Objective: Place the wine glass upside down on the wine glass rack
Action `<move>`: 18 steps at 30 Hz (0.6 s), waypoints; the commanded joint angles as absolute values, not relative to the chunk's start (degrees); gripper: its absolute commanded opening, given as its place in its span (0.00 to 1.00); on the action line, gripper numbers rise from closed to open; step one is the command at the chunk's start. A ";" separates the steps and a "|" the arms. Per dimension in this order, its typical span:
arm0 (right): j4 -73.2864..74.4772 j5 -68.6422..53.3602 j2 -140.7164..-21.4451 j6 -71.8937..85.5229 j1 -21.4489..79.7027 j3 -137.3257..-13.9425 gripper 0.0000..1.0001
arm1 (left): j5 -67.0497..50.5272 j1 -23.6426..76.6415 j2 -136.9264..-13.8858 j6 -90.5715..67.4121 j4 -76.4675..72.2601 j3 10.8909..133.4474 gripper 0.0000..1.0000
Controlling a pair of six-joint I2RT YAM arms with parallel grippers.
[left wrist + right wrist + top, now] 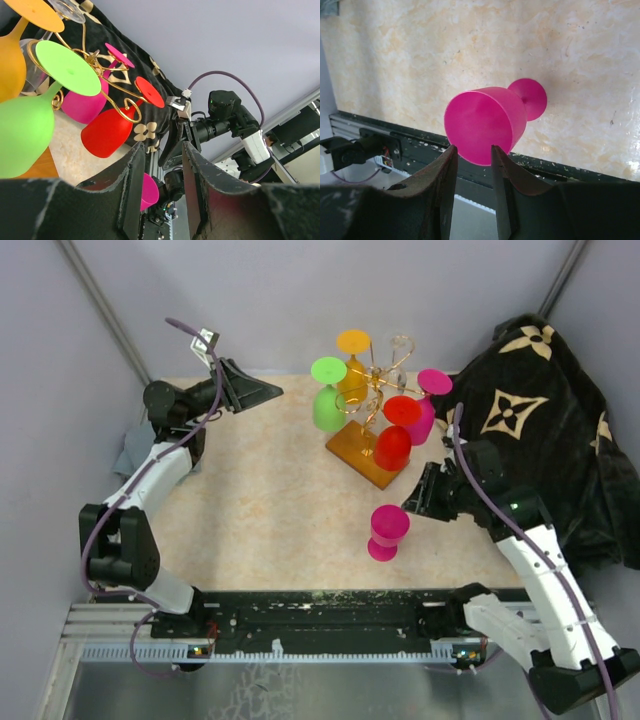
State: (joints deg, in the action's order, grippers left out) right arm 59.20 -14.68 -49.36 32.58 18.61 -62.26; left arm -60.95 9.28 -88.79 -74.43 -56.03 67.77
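The top view shows the magenta wine glass (388,532) standing on its foot on the table (270,500), near the wine glass rack (352,448), where 4 coloured glasses hang. The right gripper (412,502) is just beside it. In the left wrist view, the left gripper (162,167) is spread and empty, facing the rack. In the right wrist view, the right fingers are parted around nothing, with the bowl just ahead. This looks like the approach. Next comes closing on the bowl, then lifting and inverting.
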 commanded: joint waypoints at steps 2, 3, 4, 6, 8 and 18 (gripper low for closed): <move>60.58 -5.35 -51.17 31.79 22.84 -64.13 0.33 | -61.39 9.49 -86.27 -71.54 -55.29 67.77 0.42; 61.02 -4.31 -51.73 31.70 23.83 -64.09 0.33 | -61.35 9.49 -86.23 -71.32 -55.04 67.77 0.42; 61.34 -2.20 -52.15 31.92 25.21 -64.07 0.33 | -61.33 9.49 -86.14 -71.16 -54.96 67.65 0.42; 61.39 0.15 -53.09 32.48 27.64 -63.71 0.33 | -61.24 9.49 -86.22 -71.10 -54.93 67.76 0.42; 60.84 0.87 -53.76 32.95 28.85 -63.06 0.33 | -61.23 9.54 -86.37 -71.14 -54.98 67.95 0.42; 57.77 3.77 -55.38 32.04 29.09 -58.53 0.33 | -61.55 9.49 -86.84 -71.02 -54.74 68.42 0.42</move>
